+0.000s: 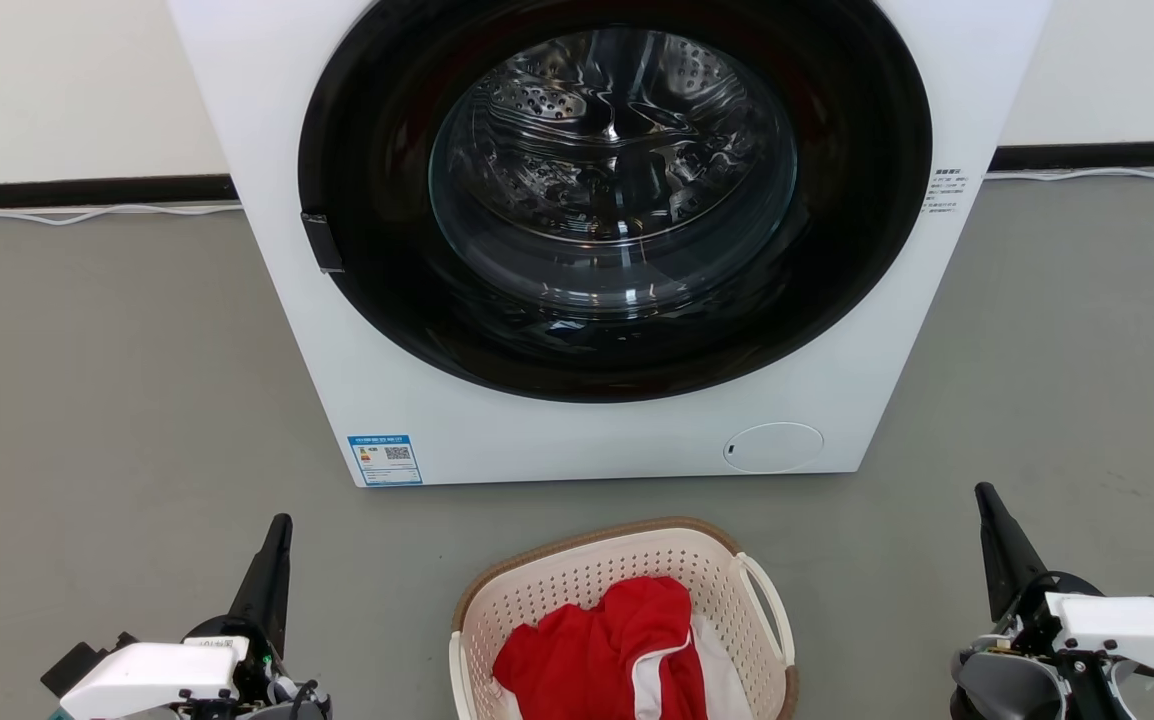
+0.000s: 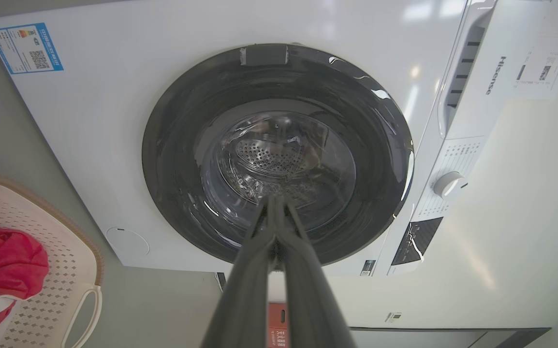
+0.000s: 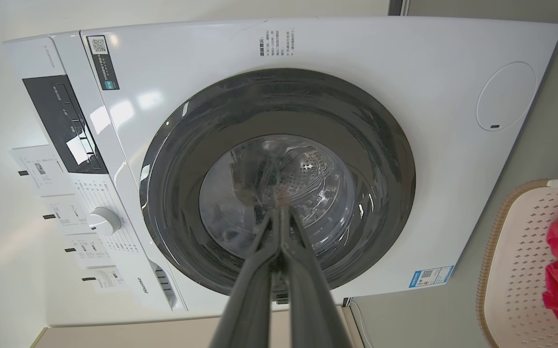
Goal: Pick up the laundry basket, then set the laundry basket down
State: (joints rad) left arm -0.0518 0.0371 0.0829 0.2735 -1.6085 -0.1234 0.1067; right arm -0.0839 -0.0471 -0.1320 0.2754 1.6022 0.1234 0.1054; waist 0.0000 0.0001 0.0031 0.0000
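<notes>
On the grey floor (image 1: pixel 117 400) just in front of the washer (image 1: pixel 577 445), the laundry basket (image 1: pixel 557 590), cream perforated plastic with a brown woven-look rim and red cloth (image 1: pixel 597 650) inside, sits between the left gripper (image 1: pixel 280 530) and right gripper (image 1: pixel 985 500), both closed on nothing, likely poised for its white loop handles (image 1: pixel 777 605).

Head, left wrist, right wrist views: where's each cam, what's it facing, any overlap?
Head: high, looking forward and down at the washer and laundry basket on the floor; left tool lower left, right tool lower right.
Left wrist: on left arm, rolled sideways, facing the washer door; shut fingers bottom centre.
Right wrist: right arm, rolled the opposite way, same door; shut fingers bottom centre.
Shared: all three see washer and laundry basket.
</notes>
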